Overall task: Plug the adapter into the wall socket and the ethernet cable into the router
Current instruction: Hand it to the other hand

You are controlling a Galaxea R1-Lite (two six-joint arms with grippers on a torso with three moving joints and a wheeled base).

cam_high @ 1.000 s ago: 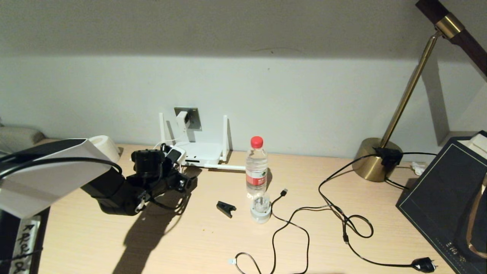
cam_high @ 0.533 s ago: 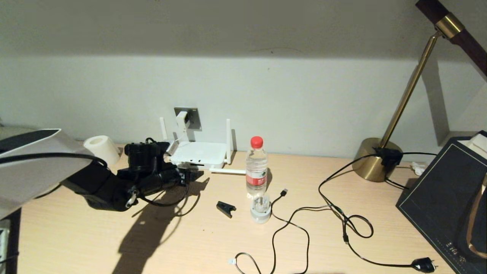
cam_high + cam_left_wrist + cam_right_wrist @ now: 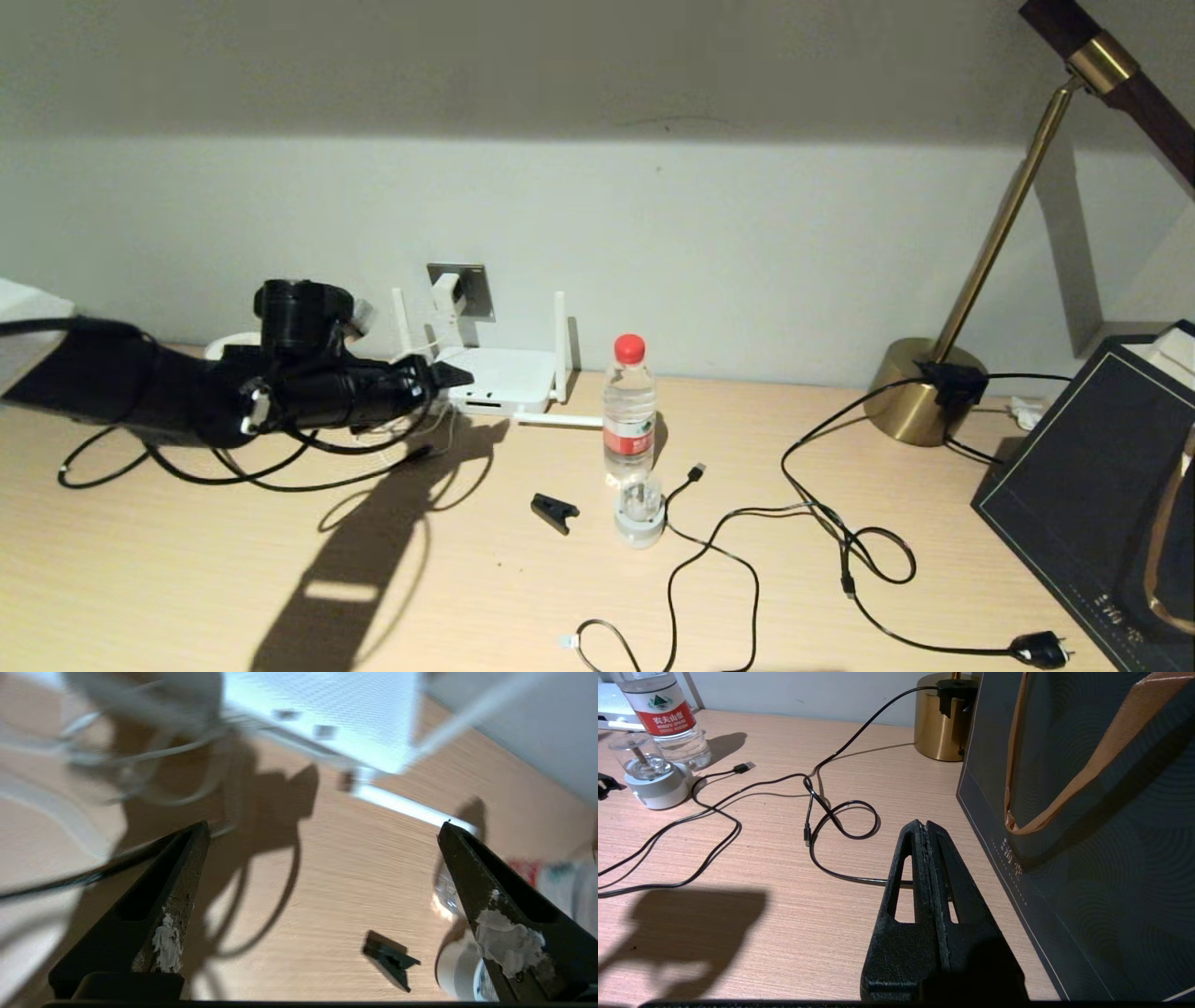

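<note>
- Left pincer (image 3: pixel 446 376) hovers low over the counter (image 3: pixel 467 579), pointing at the near left corner of the router (image 3: pixel 495 378); its two fingers (image 3: pixel 180 896) are spread wide apart with nothing between them and touch nothing.
- Right pincer (image 3: pixel 927 828) sits apart over the right side of the counter, beside a dark paper bag (image 3: pixel 1087 835), its fingers pressed flat together on nothing.
- Adapter (image 3: pixel 447 291) sits in the wall socket (image 3: pixel 474 280), right behind the router, its thin white cord hanging down toward the router.
- Router lies flat against the wall; two antennas stand up and one lies on the counter.
- Ethernet cable (image 3: pixel 233 476) loops across the counter beneath the left arm; whether its end sits in a router port cannot be told.
- Water bottle (image 3: pixel 629 411) stands just right of the router.
</note>
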